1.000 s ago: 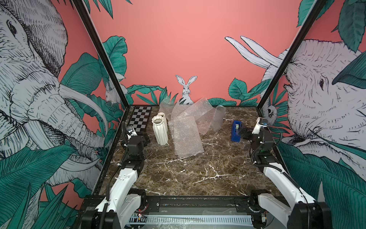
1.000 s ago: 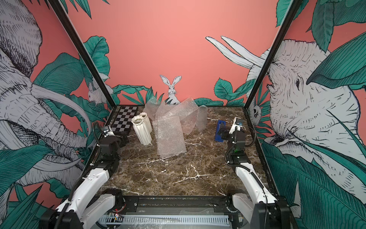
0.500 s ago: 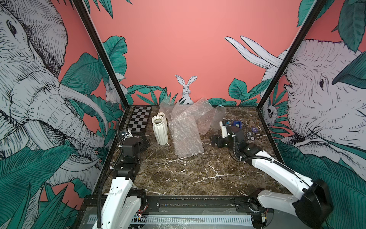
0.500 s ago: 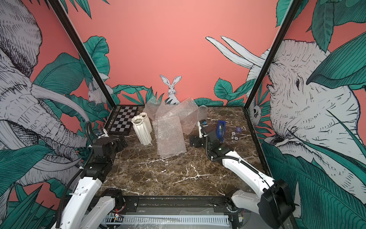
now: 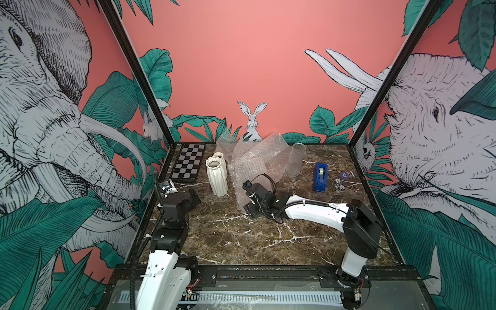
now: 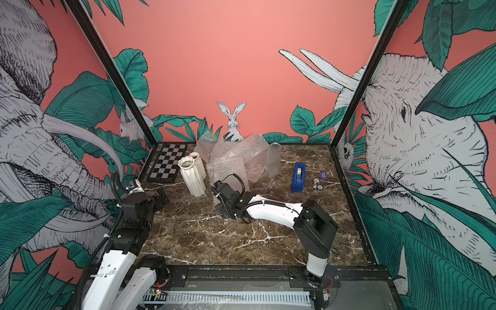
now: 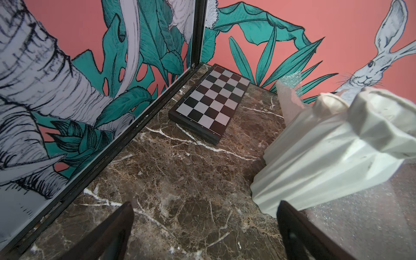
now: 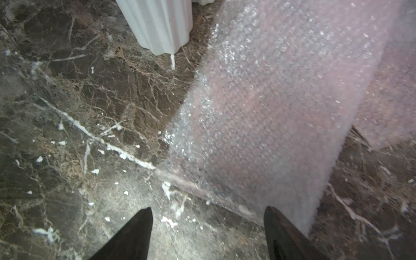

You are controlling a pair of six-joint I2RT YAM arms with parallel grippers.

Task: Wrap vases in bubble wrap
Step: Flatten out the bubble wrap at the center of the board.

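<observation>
– Grippers first: how do they stand?
– Left gripper (image 7: 205, 202) is wide open and holds nothing. It hovers above the marble table (image 5: 241, 241) near the left edge and points toward the chessboard (image 5: 189, 162). The front white vase (image 7: 315, 162) stands near it, toward the middle of the table. Right gripper (image 8: 208, 208) also has its jaws apart, low over the table at the near end of the front sheet (image 8: 258, 112) of bubble wrap (image 5: 255, 155).
– Is it holding that sheet?
– Nothing is clamped. In the right wrist view the sheet's near edge lies just ahead of the gap between the jaws. One finger (image 8: 279, 231) overlaps the sheet's corner, but I cannot tell whether it touches.
– Where are the vases?
– In both top views the two fluted white ones stand upright between the chessboard and the bubble wrap. The rear white vase (image 5: 220, 155) is right behind the front one, and they seem to touch. The glass vase (image 5: 295, 161) stands upright on the other side of the wrap, toward the right.
– And the wrap itself?
– Several clear sheets are bunched at the back middle of the table, and some rise in front of the back wall. The front sheet slopes down onto the marble just beside the front white vase.
– Anything else?
– Blue tape dispenser (image 5: 320, 177), right of the glass vase and apart from it. A purple piece (image 5: 345, 175) lies to its right.
</observation>
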